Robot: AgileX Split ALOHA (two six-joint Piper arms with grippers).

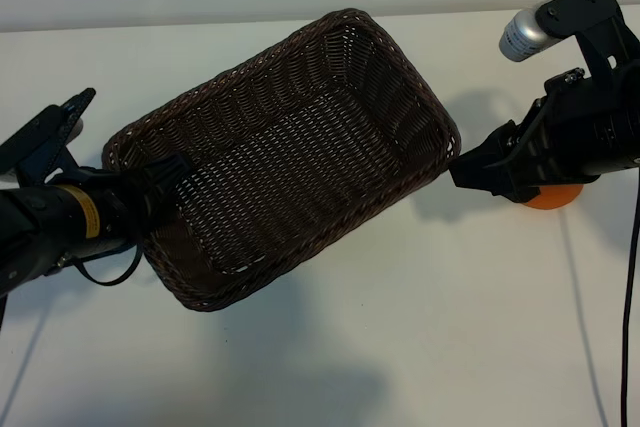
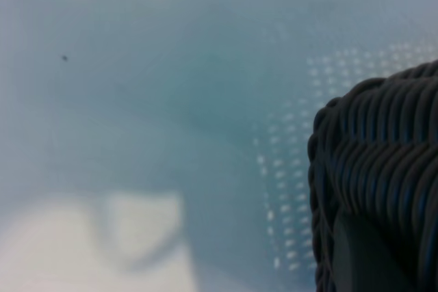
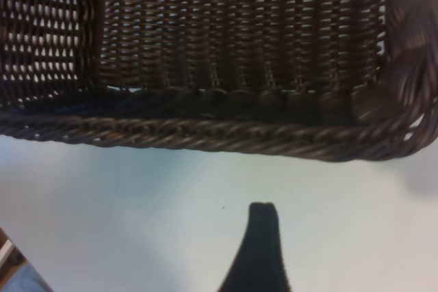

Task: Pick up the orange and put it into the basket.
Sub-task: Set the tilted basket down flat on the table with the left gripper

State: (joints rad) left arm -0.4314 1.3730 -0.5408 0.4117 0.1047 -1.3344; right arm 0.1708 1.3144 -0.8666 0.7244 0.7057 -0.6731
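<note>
The dark brown wicker basket (image 1: pixel 300 162) lies slantwise across the middle of the exterior view. My left gripper (image 1: pixel 168 179) is shut on the braided rim at its left end. In the left wrist view the weave (image 2: pixel 383 155) fills one corner, with a dark finger (image 2: pixel 366 258) against it. The orange (image 1: pixel 553 197) rests on the table at the right, mostly hidden under my right arm. My right gripper (image 1: pixel 466 169) stands open just off the basket's right rim, ahead of the orange. In the right wrist view one finger (image 3: pixel 259 251) shows above bare table, facing the basket's rim (image 3: pixel 205 135), with nothing against it.
The white table (image 1: pixel 420 327) stretches in front of the basket and carries the basket's broad shadow. A silver cylinder (image 1: pixel 522 35) sticks out from the right arm at the back right. A black cable (image 1: pixel 628 327) hangs down at the right edge.
</note>
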